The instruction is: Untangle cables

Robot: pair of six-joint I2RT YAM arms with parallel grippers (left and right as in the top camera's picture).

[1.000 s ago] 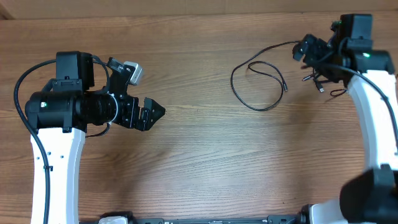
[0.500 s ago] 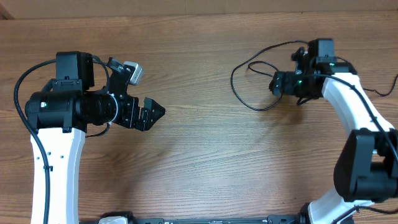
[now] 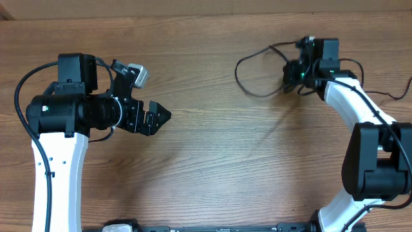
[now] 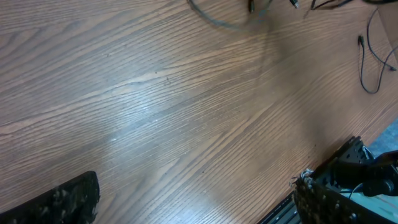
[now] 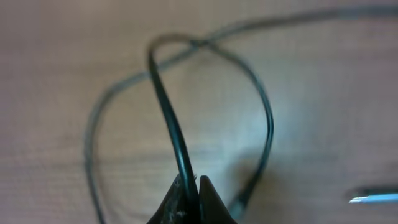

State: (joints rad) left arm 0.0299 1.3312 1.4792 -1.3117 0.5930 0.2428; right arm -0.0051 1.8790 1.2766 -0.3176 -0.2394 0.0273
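A thin black cable (image 3: 237, 69) lies in a loop on the far right part of the wooden table. My right gripper (image 3: 291, 72) is at the loop's right side. In the right wrist view this gripper (image 5: 190, 190) is shut on one strand of the cable (image 5: 163, 99), which rises from the fingertips and crosses another strand above the table. A second thin cord (image 4: 372, 87) with a small plug lies further right. My left gripper (image 3: 161, 116) hovers open and empty over the left half of the table, far from the cables. Both its fingertips (image 4: 68, 199) stand wide apart.
A silver plug tip (image 5: 373, 198) shows at the right edge of the right wrist view. The right arm's own thicker wiring (image 3: 393, 93) trails off to the right. The table's near edge and a black rail (image 4: 292, 208) lie close to the left gripper.
My right gripper moved left to the cable loop and shut on a strand. The loop changed shape and shifted up. The left arm stayed still.
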